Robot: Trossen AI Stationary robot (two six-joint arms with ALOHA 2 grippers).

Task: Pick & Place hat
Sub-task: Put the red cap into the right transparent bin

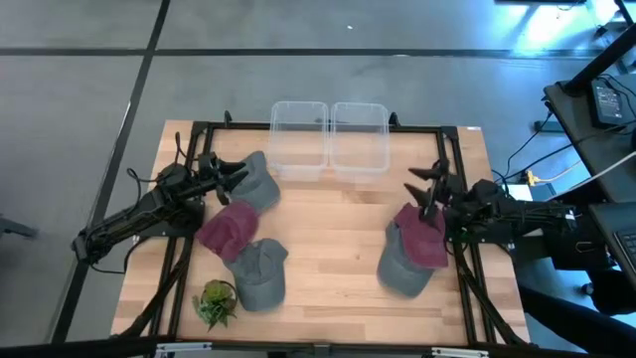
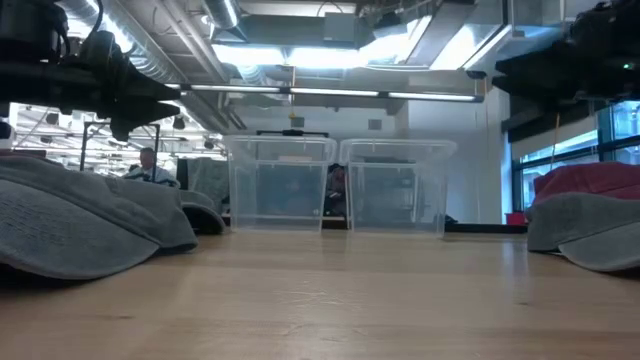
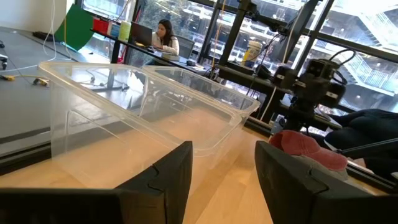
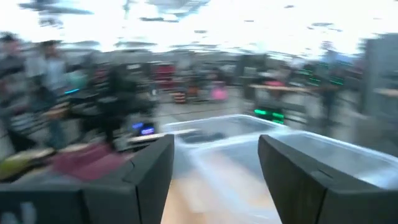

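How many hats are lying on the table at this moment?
5. On the left: a grey hat near the bins, a maroon hat, and a grey hat beside the plant. On the right: a maroon hat on a grey hat. More could be hidden underneath.

The right wrist view is motion-blurred; past the right gripper [image 4: 214,180], people and the bins [image 4: 292,155] smear indistinctly.

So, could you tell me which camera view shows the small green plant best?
The high view: the plant sits in full at the table's near-left corner, beside a grey hat. The low view and left wrist view do not show it at all; the right wrist view shows it only as a blur.
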